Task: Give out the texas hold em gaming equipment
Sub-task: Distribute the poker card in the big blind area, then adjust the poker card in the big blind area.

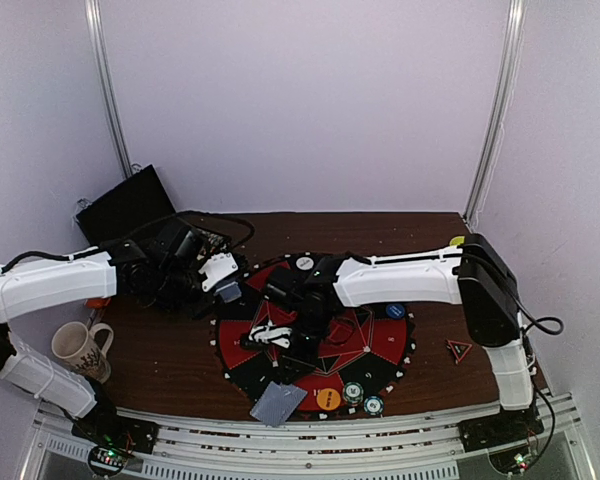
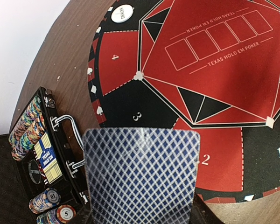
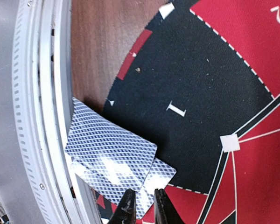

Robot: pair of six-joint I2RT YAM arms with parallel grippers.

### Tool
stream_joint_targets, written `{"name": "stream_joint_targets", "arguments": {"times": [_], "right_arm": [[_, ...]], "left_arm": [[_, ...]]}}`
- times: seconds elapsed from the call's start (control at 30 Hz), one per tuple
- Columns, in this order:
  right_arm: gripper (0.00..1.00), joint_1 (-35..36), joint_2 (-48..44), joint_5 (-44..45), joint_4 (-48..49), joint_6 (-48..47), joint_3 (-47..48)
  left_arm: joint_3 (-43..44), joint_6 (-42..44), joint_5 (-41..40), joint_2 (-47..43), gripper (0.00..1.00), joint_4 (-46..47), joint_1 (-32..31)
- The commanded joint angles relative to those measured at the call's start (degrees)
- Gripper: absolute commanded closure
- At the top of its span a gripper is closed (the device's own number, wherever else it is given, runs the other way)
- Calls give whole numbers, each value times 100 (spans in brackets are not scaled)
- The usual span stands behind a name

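Observation:
A round red-and-black poker mat (image 1: 385,345) lies mid-table. My left gripper (image 1: 228,290) hangs over the mat's left rim, shut on a blue diamond-backed card (image 2: 141,172) that stands upright across its jaws (image 2: 140,215). My right gripper (image 1: 280,335) is over the mat's near half. Its black fingers (image 3: 127,207) stand a narrow gap apart, above two overlapping face-down cards (image 3: 109,140) by seat 1 at the mat's near edge (image 1: 278,403). Nothing shows gripped between them. An orange disc (image 1: 328,397), two chip stacks (image 1: 353,392), a blue disc (image 1: 395,311) and a white disc (image 2: 121,14) sit on the mat.
An open black chip case (image 2: 42,154) with rows of chips sits left of the mat, with loose chip stacks (image 2: 44,200) beside it. A white mug (image 1: 80,350) stands at the near left. A red triangle (image 1: 458,349) lies right of the mat. Metal rails (image 3: 32,116) border the near edge.

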Motion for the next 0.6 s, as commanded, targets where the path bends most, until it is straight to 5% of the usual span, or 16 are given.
{"name": "stream_joint_targets", "arguments": {"times": [0.0, 0.33, 0.57], "right_arm": [[84, 8, -580, -304, 1457, 401, -807], [85, 365, -394, -523, 2612, 665, -1493], [88, 371, -427, 211, 3066, 1034, -1876]], "left_arm": [[-45, 74, -16, -44, 48, 180, 28], [-41, 55, 12, -62, 48, 180, 67], [-36, 53, 16, -78, 48, 161, 72]]}}
